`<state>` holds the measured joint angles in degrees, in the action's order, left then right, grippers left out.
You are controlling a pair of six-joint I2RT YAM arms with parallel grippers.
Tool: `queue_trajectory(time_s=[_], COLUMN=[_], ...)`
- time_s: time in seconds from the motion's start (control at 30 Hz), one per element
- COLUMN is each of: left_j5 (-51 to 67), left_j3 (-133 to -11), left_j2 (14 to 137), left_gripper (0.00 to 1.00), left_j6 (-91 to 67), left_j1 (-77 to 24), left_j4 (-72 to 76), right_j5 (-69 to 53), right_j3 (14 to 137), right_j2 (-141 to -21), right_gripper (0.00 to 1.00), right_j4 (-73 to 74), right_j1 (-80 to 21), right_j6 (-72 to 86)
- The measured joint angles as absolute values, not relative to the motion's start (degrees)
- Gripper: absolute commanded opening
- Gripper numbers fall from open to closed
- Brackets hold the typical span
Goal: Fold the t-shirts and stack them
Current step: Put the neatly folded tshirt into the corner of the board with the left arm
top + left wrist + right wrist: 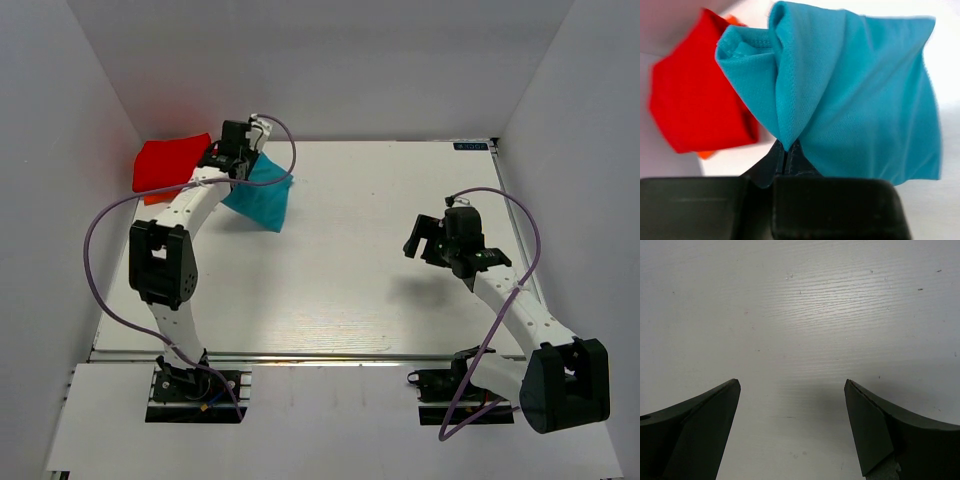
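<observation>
At the left tool (785, 152): closed tight on a pinched fold of the teal t-shirt (855, 100), cloth fanning out just beyond the fingertips. Left of that tool, just beside the teal cloth: the red t-shirt (695, 105), folded. At the right tool (792, 390): spread wide, gripping nothing, over the worktop (380, 250), well apart from both shirts.

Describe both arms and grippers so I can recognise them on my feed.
Both match: the left arm and right arm have white links with blocky black joint housings, and a purple cable loops along each. The left gripper and right gripper have plain black tapered fingers.
</observation>
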<state>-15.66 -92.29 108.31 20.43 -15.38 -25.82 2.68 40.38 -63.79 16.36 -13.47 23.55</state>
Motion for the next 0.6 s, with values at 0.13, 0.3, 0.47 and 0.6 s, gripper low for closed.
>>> queue_trajectory(time_s=[0.13,0.3,0.47,0.6], left_j5=[-15.57,-15.51,-15.51,-15.62], left_j3=[-97.60,-109.01,-114.15,-116.66], left_j2=[108.55,110.21,111.31,113.62], left_gripper=[0.00,0.00,0.00,0.00], left_j6=[24.82,27.90,29.36,29.32], left_j1=[-12.93,-10.55,-8.75,-7.14], left_j4=[-26.65,-28.23,-28.56,-28.73], right_j5=[2.68,2.55,2.15,2.07], right_j3=[40.38,40.38,40.60,41.65], right_j2=[-63.88,-65.76,-68.20,-68.90], right_gripper=[0.90,0.90,0.90,0.90], right_j4=[16.34,16.16,16.32,16.64], right_j1=[-13.47,-13.47,-13.47,-13.47], right_j6=[23.64,23.97,24.01,24.01])
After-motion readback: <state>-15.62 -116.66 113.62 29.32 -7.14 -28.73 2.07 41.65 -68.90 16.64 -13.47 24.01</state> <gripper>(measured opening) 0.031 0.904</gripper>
